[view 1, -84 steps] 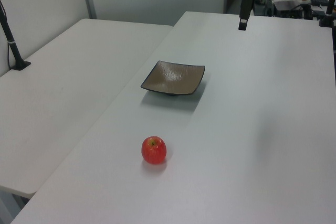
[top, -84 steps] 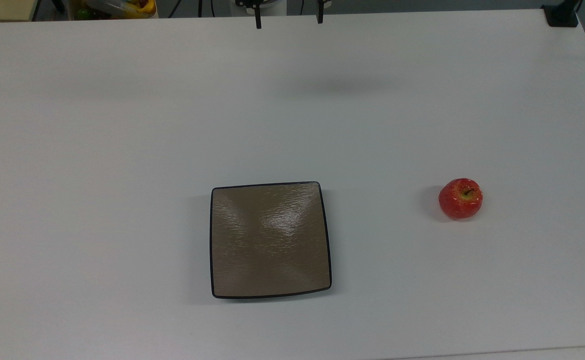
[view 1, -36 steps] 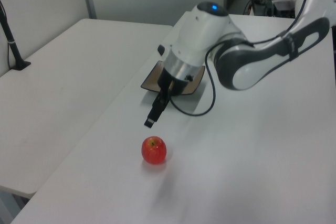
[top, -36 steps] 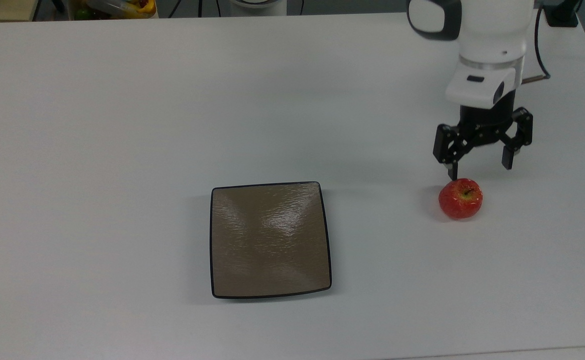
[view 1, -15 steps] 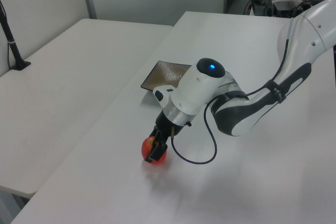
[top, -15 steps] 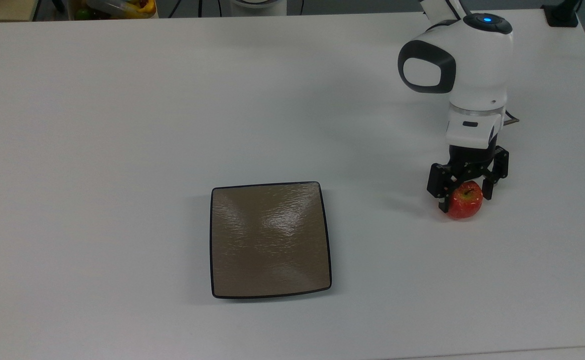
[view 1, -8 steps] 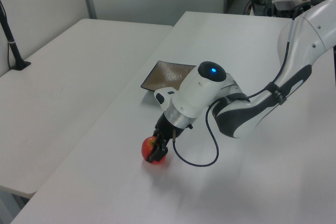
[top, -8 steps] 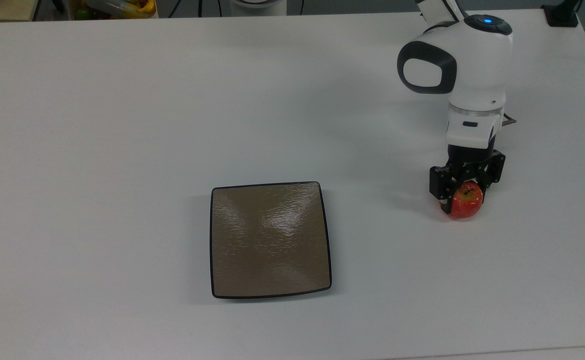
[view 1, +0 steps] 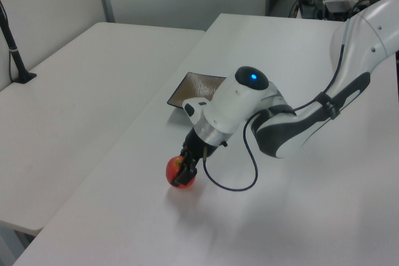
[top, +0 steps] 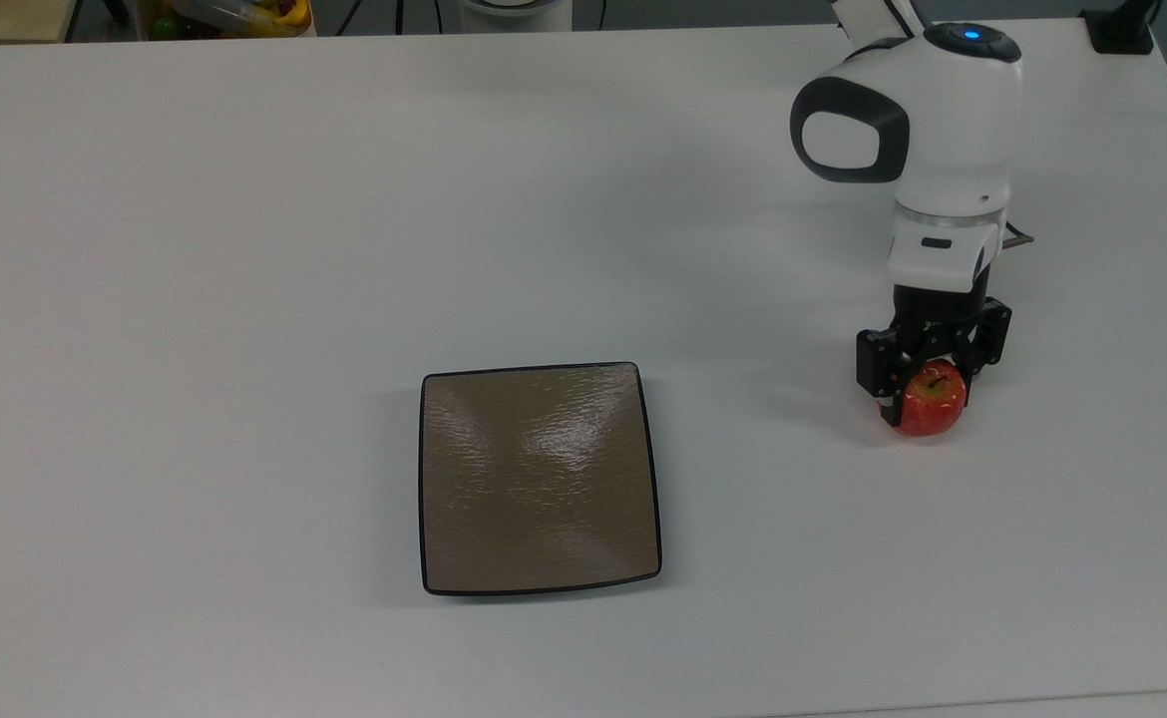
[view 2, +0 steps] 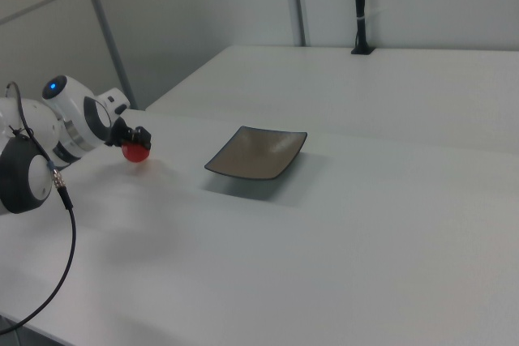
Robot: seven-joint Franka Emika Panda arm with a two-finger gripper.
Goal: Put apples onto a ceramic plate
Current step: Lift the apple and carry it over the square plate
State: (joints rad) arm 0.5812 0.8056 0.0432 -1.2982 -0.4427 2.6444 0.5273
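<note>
With the hand (top: 928, 384) clamped on the apple (top: 932, 401), one finger each side of it, fruit sits at or barely off the counter (top: 244, 199), can't tell which from top view or left view. Plate (top: 540, 479) is empty, well apart from the apple, off toward the top view's left. In left view the plate (view 1: 198, 87) is partly hidden behind the arm; right view shows the apple (view 2: 136, 152) near the arm and plate (view 2: 258, 152) out in the open.

Risks imo:
- apple is round + glossy, grip looks high near the stem end, so it could squirt out on a fast lift or sideways swing
- if lift is too low, apple clips the plate rim and shoves the plate
- release from too high, it bounces/rolls on the shallow rippled surface, nothing much to stop it going off the edge

Pick looks done, carry + place not yet done
</note>
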